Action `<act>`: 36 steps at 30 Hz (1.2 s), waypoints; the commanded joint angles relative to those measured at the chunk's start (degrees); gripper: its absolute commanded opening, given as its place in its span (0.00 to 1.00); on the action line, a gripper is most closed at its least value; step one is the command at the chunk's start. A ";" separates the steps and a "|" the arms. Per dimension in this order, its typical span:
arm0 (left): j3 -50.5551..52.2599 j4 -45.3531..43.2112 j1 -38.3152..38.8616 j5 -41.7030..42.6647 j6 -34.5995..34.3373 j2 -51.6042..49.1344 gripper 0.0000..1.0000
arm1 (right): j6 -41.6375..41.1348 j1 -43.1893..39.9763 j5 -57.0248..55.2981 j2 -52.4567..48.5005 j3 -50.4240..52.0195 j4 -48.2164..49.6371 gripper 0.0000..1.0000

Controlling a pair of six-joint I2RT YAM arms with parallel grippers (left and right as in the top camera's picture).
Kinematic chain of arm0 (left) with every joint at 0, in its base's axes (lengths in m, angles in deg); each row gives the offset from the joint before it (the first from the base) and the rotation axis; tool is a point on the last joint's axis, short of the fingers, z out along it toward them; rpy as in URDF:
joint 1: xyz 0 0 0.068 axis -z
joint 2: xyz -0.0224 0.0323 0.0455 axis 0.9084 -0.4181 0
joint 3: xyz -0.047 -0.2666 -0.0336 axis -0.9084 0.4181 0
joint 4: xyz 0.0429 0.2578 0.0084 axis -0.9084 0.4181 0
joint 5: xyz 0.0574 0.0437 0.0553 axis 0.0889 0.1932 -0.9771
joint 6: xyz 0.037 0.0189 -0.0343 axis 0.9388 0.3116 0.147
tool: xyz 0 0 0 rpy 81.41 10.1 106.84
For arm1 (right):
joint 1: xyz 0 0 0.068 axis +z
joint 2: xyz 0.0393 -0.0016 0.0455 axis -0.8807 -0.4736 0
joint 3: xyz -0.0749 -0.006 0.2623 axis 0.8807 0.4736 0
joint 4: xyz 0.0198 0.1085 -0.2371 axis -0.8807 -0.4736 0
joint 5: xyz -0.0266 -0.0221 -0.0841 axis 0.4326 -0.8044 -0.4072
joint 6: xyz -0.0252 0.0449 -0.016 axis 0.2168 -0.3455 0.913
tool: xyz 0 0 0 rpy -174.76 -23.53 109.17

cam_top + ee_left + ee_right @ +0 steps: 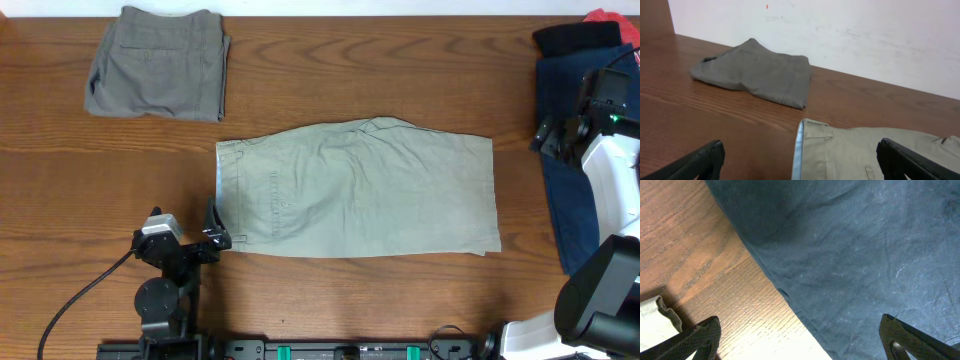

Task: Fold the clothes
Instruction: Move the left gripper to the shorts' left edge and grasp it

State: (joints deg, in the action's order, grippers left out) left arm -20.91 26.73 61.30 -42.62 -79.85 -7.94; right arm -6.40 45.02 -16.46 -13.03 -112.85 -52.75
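Note:
The khaki-beige shorts (360, 190) lie folded flat in the middle of the table, waistband to the left; the pale blue inner waistband (799, 152) shows in the left wrist view. My left gripper (212, 232) is open and empty at the shorts' near-left waistband corner, its fingers held well above the table. My right gripper (552, 135) is open and empty at the right, over the edge of a navy garment (855, 250). A folded grey-olive garment (158, 62) lies at the far left and also shows in the left wrist view (755, 72).
Navy cloth (565, 195) runs down the right edge, with black (577, 38) and red (603, 17) garments at the far right corner. A white wall (840, 35) stands behind the table. A black cable (85, 290) trails from the left arm.

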 commanded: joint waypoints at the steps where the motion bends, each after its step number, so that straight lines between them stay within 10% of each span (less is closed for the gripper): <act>1: 1.49 0.02 0.22 2.86 -2.01 0.39 0.98 | 0.66 -0.20 -1.03 0.57 0.13 -0.07 0.99; 7: 1.46 -0.33 0.22 25.16 -20.94 0.28 0.98 | 0.66 -0.20 -1.03 0.57 0.13 -0.07 0.99; 14: 0.57 -1.84 0.22 30.38 -21.90 -0.07 0.98 | 0.66 -0.20 -1.05 0.57 0.13 -0.07 0.99; 23: -10.43 4.33 0.22 19.52 -14.49 -10.62 0.98 | 0.66 -0.20 -1.03 0.57 0.13 -0.07 0.99; 36: -48.65 33.59 0.22 12.52 1.92 -61.48 0.98 | 0.66 -0.20 -1.03 0.57 0.13 -0.07 0.99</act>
State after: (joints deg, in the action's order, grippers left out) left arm -63.47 56.76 61.34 -27.67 -82.84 -61.59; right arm -6.25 45.02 -16.48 -13.03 -112.81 -52.73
